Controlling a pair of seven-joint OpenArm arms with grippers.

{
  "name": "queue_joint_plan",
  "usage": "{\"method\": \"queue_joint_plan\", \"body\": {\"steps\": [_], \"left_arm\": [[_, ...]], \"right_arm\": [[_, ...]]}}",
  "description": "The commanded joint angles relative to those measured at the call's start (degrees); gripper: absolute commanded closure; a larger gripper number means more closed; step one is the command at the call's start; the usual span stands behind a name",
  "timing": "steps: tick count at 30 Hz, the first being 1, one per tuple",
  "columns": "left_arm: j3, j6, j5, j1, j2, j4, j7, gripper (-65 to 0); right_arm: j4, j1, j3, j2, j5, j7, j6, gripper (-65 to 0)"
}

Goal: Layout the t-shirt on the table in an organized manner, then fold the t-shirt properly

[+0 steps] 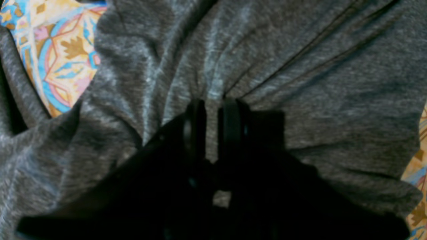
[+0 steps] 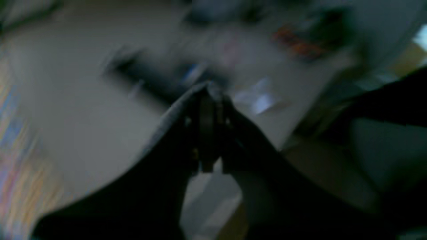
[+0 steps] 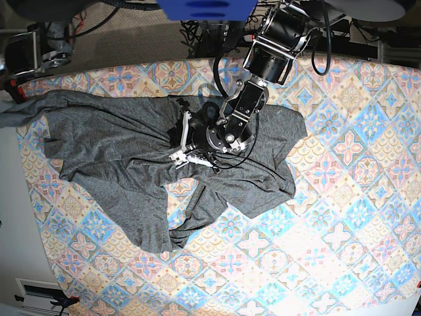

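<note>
1. Pinching a gather of the t-shirt [image 3: 131, 171] mid-body, the left gripper [image 1: 211, 115] has its jaws narrowed onto a ridge of grey jersey; creases fan out from the pinch, likely so the cloth can be dragged flat.
2. T-shirt lies crumpled on the table [image 3: 342, 217], left of centre in the base view, one edge trailing over the table's far-left rim.
3. Right gripper [image 2: 208, 110] is clamped shut on a thin grey fabric edge; view badly blurred.
4. No brand, label or print legible anywhere.

Beige carpet [image 3: 131, 33] with cables [image 3: 99, 23], perhaps white floor [image 3: 16, 217]
</note>
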Motion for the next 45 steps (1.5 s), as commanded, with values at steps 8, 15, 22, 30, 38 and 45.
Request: {"method": "queue_joint_plan", "body": {"steps": [8,15,22,30,38,45], "left_arm": [[-0.4,1.9,4.8,0.1,-1.1,-0.2,6.5,-11.1],[-0.4,1.9,4.6,0.1,-1.0,1.5,6.2,-11.3],[-0.4,1.9,4.6,4.5,-1.0,12.7,6.5,-11.3],[-0.4,1.9,4.7,6.3,-1.1,16.0,6.6,-11.3],[-0.4,1.9,4.6,7.4,-0.9,17.9,6.4,-11.3],[0.0,1.9,4.5,7.4,0.2,21.7,6.2,-11.4]], "right_arm": [[2.0,0.2,0.2,1.2,1.6,1.4,-3.6,0.0],[12.3,0.5,0.2,0.9,2.4,1.3,4.5,0.0],[20.3,2.2,0.2,-8.6,6.0,1.4,9.9,0.0],[29.8,2.1,0.2,-23.7,10.4,1.4,10.2,0.0],[32.1,-3.6,0.2,-29.1,10.5,1.4,10.3,0.0],[32.1,-3.9,0.2,-29.1,10.5,1.4,10.3,0.0]]}}
